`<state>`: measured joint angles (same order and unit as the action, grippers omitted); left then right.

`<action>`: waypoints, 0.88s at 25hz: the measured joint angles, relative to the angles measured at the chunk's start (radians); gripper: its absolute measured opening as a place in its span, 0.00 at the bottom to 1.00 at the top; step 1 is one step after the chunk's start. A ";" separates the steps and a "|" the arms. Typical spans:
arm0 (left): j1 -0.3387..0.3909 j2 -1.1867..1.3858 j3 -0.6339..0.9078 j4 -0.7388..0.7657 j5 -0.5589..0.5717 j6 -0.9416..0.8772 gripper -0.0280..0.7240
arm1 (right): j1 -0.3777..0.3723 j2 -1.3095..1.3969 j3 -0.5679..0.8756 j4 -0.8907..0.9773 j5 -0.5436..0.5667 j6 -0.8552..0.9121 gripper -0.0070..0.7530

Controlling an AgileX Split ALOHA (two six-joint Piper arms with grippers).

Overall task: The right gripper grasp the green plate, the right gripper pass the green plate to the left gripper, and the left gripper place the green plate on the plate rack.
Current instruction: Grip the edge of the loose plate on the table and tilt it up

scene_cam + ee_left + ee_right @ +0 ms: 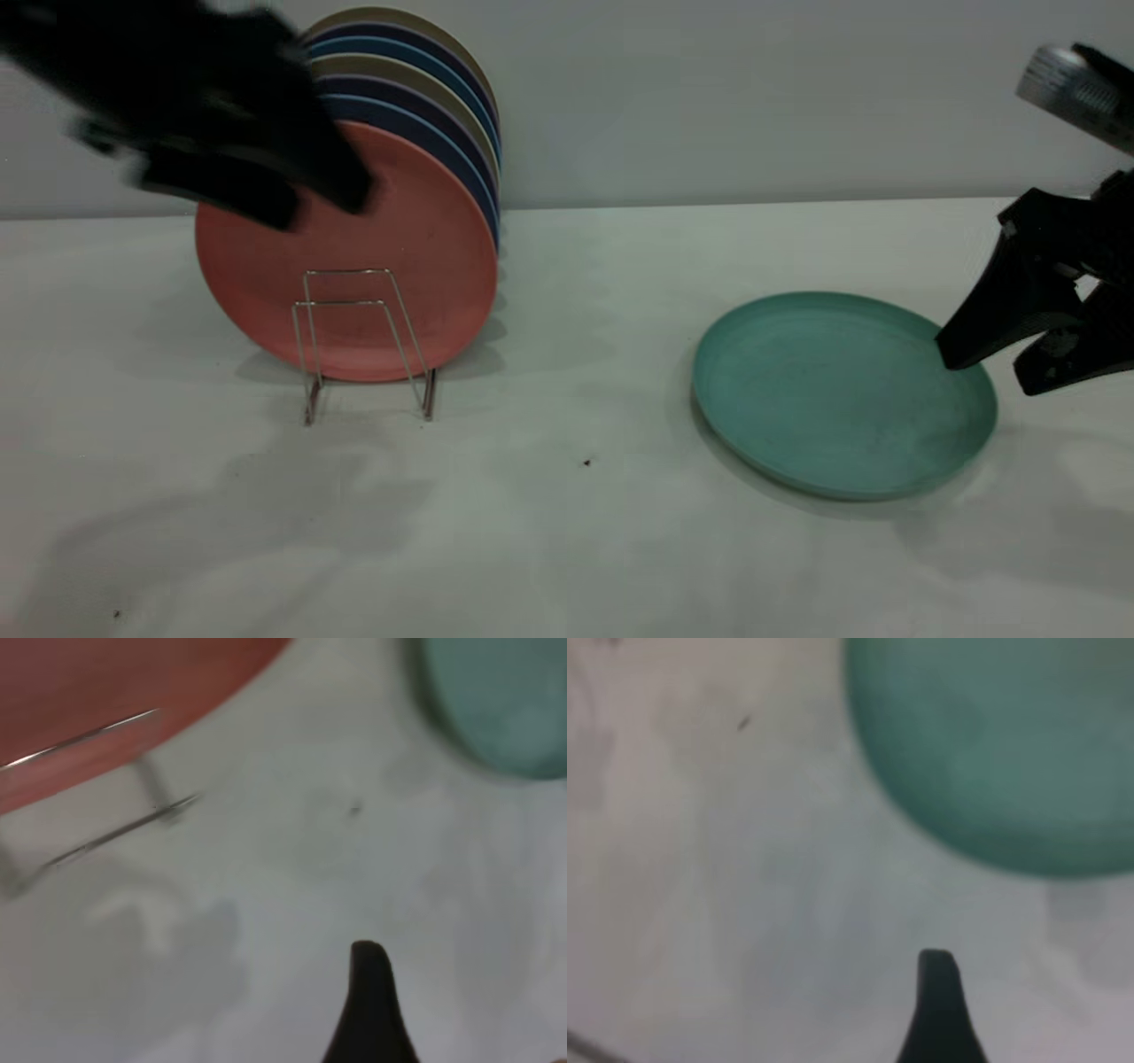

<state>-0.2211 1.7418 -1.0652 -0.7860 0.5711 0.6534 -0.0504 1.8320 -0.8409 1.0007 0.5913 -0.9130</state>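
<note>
While unlabelled, green plate (842, 394) flat on table (567, 532), right gripper (988, 365) jaws apart astride its rim; left gripper (292, 199) jaws unclear.

Teal-green plate (833, 394); salmon-pink plate (354, 257); silver wire rack (363, 341).

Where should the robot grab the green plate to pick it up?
Probably at the rim on its right edge. The green plate lies flat on the table, so only its low raised rim offers a hold. The right pincer is open beside that edge, one finger above the rim and one outside it. Coming in low from the right looks easiest.
</note>
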 joint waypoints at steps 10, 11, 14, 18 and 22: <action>-0.151 0.256 -0.128 -0.155 -0.064 0.079 0.82 | -0.184 0.297 -0.186 0.109 0.086 -0.087 0.77; -0.153 0.266 -0.129 -0.165 -0.068 0.081 0.82 | -0.190 0.328 -0.206 0.124 0.095 -0.095 0.77; -0.154 0.280 -0.129 -0.172 -0.069 0.082 0.82 | -0.191 0.409 -0.257 0.159 0.105 -0.122 0.77; -0.154 0.282 -0.130 -0.178 -0.069 0.085 0.82 | -0.191 0.493 -0.311 0.200 0.111 -0.129 0.76; -0.154 0.282 -0.130 -0.179 -0.071 0.087 0.82 | -0.191 0.539 -0.351 0.242 0.128 -0.143 0.68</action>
<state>-0.3751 2.0240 -1.1948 -0.9650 0.5006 0.7403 -0.2419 2.3710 -1.1920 1.2427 0.7198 -1.0555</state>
